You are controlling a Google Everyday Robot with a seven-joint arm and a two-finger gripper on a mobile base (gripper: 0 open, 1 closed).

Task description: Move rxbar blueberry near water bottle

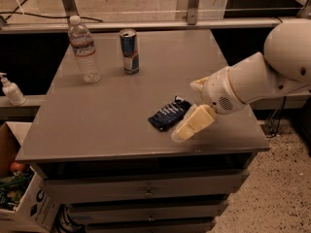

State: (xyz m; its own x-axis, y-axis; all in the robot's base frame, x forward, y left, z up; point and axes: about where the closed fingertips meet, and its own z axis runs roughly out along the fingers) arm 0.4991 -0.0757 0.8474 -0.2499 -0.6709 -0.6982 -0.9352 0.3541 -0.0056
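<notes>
Approaching the bar, pre-grasp (one arm, one view).

S: Where's the task obj.?

T: The rxbar blueberry (168, 114) lies flat on the table (97, 130), right of centre and twd. the front edge. It is well apart from the water bottle (84, 50), which stands upright at the far-left corner, w/ a can (129, 51) just beside it.

S: And the gripper?

T: The gripper (187, 109) is low over the table at the bar's right end. Its fingers (192, 124) are spread wide and hold nothing. One reaches along the bar's near side; the other shows only as a stub on the far side. Contact w/ the wrapper can't be confirmed.

S: How should the bar handle?

T: Probably light, w/ a thin, slick foil wrapper over a firm but slightly bendable core. It's not fragile, but it could skid on the smooth top if pushed from one side.

S: Best hold?

T: Across the short width, mid-length, not on the crimped ends, which would likely fold and slip. Fingers should go low enough to straddle both long edges before closing.
</notes>
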